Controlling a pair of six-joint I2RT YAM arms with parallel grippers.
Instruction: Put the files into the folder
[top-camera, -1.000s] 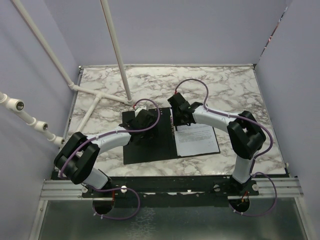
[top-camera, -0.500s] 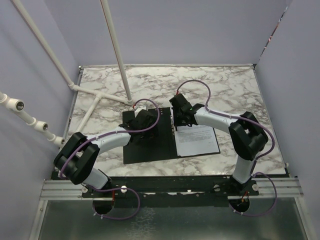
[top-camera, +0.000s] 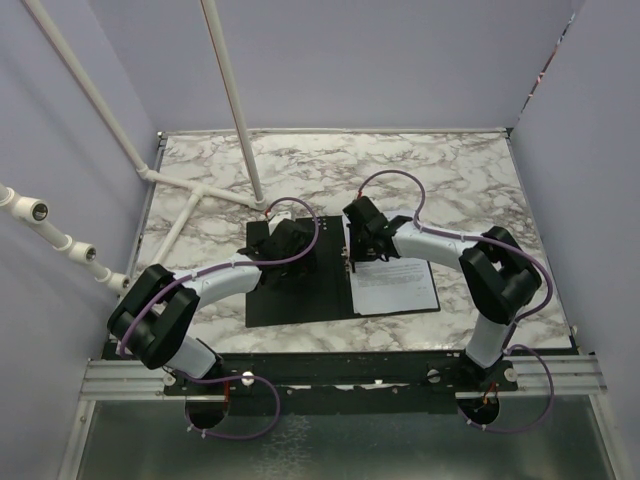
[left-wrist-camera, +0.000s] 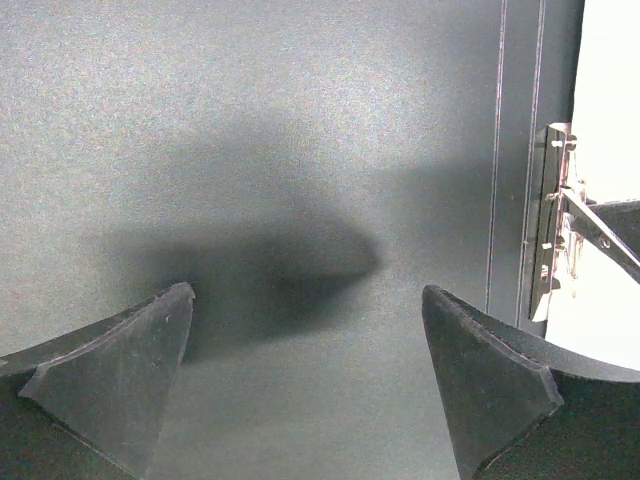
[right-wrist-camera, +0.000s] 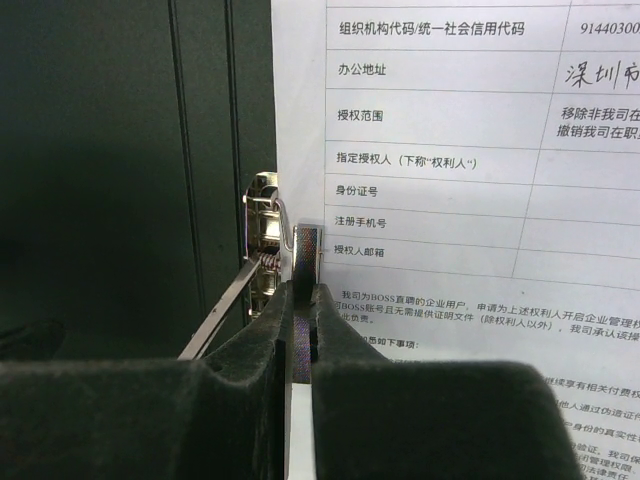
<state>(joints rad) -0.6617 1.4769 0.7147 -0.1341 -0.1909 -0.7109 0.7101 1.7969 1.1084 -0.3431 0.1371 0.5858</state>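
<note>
the clamping step is judged to be in hand: the files (top-camera: 397, 283) are laid on the right half of the open folder (top-camera: 298, 292), with their left edge at the silver clip (right-wrist-camera: 262, 215) beside the spine. the right gripper (right-wrist-camera: 300, 300) is clenched on nothing over the clip's flat metal strip (right-wrist-camera: 305, 245), while the left gripper (left-wrist-camera: 307, 295) is spread wide, grasping nothing, just over the bare black left half. next, the lever would probably need to be swung so that the sheets are pinned without being dragged askew; the cover could then be closed. the closed fingertips over the strip and the printed text are shown only by the right wrist view. from above, that spot is hidden under the gripper, though the whole layout on the marble table (top-camera: 460, 180) is given there. the gap between the left jaws is made plain only by the left wrist view.
</note>
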